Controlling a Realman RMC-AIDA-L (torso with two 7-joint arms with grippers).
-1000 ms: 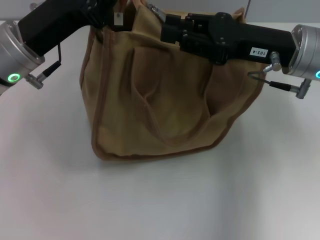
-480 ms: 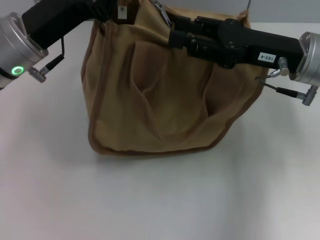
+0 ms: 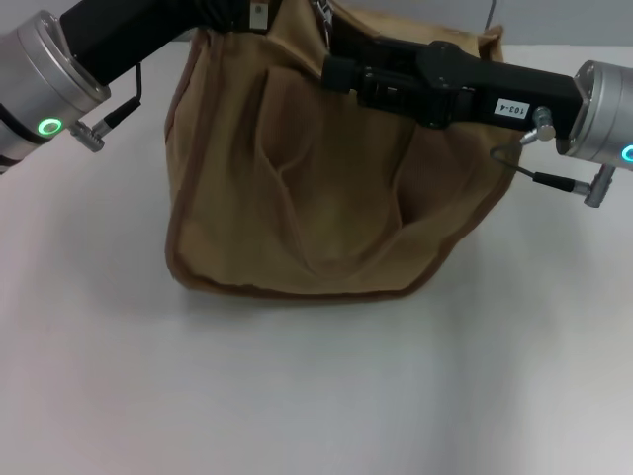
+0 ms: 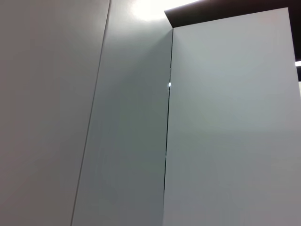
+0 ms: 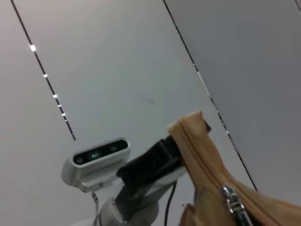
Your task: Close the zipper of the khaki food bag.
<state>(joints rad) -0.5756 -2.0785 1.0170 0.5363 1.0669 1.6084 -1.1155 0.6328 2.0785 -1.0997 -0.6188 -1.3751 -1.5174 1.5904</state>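
Because the top of the khaki food bag (image 3: 307,188) runs off the far edge of the head view, its upper panel is cut off there, and only a short stretch of the zipper (image 5: 214,176) shows in the right wrist view, running along a raised corner of the bag with the silver pull tab (image 5: 233,202) hanging beside it. The bag stands on the white table (image 3: 297,396), near the far edge and roughly central, its front face with the pocket and one loop handle turned toward the robot. The left gripper (image 3: 232,10) reaches in from the left to the bag's far left top corner, but its tips pass out of the picture, so I cannot tell whether they grip anything. The right gripper (image 3: 331,45) comes across from the right, its black body lying over the bag's upper edge and hiding part of it; its tips sit at the top rim by a bit of silver metal, and their spread is hard to make out. The left wrist view shows only grey wall panels (image 4: 211,141).
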